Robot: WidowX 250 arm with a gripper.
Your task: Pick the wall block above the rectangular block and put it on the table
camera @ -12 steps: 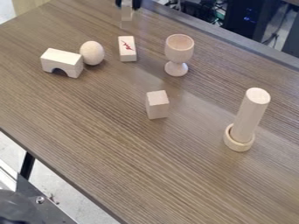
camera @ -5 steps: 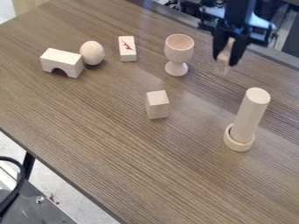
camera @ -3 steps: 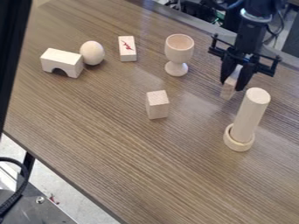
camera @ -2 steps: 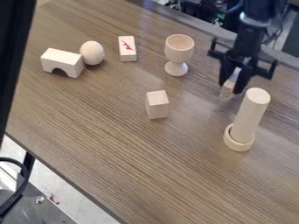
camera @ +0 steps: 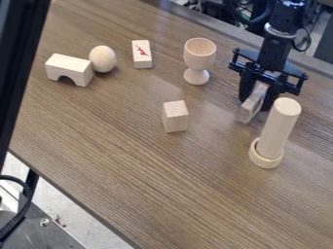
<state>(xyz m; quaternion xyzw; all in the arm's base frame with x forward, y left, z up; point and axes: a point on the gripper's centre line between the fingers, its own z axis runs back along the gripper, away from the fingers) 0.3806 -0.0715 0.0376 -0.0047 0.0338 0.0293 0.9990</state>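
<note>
We see the hand (camera: 255, 102) hanging from the top edge, fingertips down, near the wooden cylinder (camera: 278, 126), pinching the wall block (camera: 249, 109), which slants below the fingers; we cannot tell whether it touches the table (camera: 130, 165).

Upper end of pale wooden rectangular block (camera: 246, 115) is partly hidden by black two-finger gripper (camera: 254, 101); its lower end is blurred. Base of pale wooden cylinder (camera: 279, 125) is hidden by pale wooden ring (camera: 265, 161). Black robot arm (camera: 282, 30) is cut off by top edge, brown wood-grain table (camera: 195, 194) by right and bottom edges.
</note>
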